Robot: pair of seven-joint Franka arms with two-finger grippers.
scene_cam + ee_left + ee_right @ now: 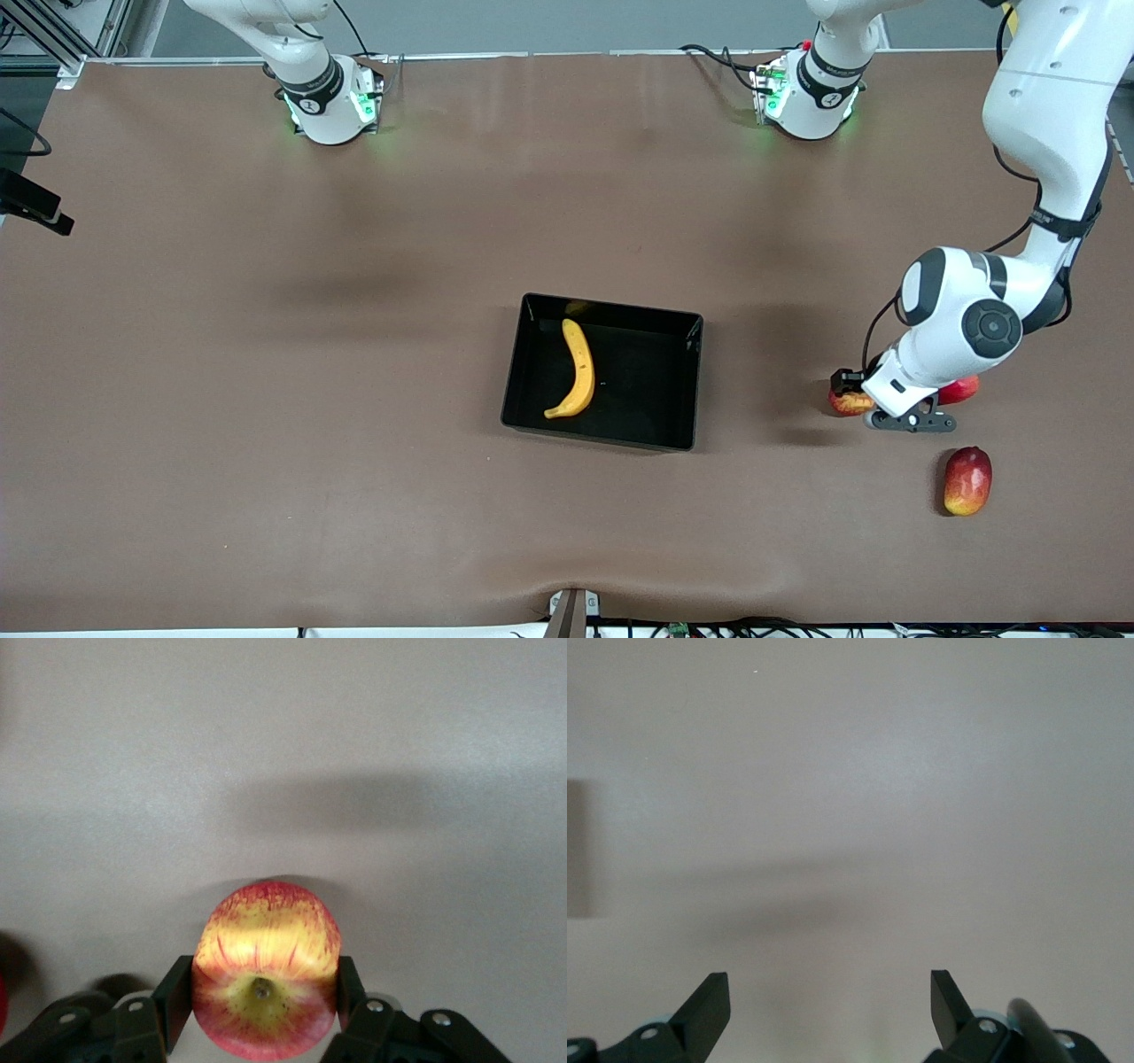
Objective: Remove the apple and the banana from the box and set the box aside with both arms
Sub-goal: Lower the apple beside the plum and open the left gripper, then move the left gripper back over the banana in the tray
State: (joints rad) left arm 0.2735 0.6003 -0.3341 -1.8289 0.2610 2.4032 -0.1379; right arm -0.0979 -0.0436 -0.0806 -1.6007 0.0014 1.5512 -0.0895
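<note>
The yellow banana (580, 368) lies in the black box (611, 307) at the table's middle. My left gripper (848, 387) is low over the table at the left arm's end, shut on the small apple (850, 404), red with yellow streaks. In the left wrist view the apple (266, 970) sits between both fingers (175, 997) of the left gripper (266, 988), which touch its sides. I cannot tell whether it rests on the table. My right gripper (830, 992) is open and empty over bare table; its fingers show at the left edge of the front view.
A plain red apple (964, 388) lies right beside the left arm's wrist, partly hidden by it. A red-and-yellow mango (967, 480) lies nearer the front camera than that. The brown table (310, 399) spreads around the box.
</note>
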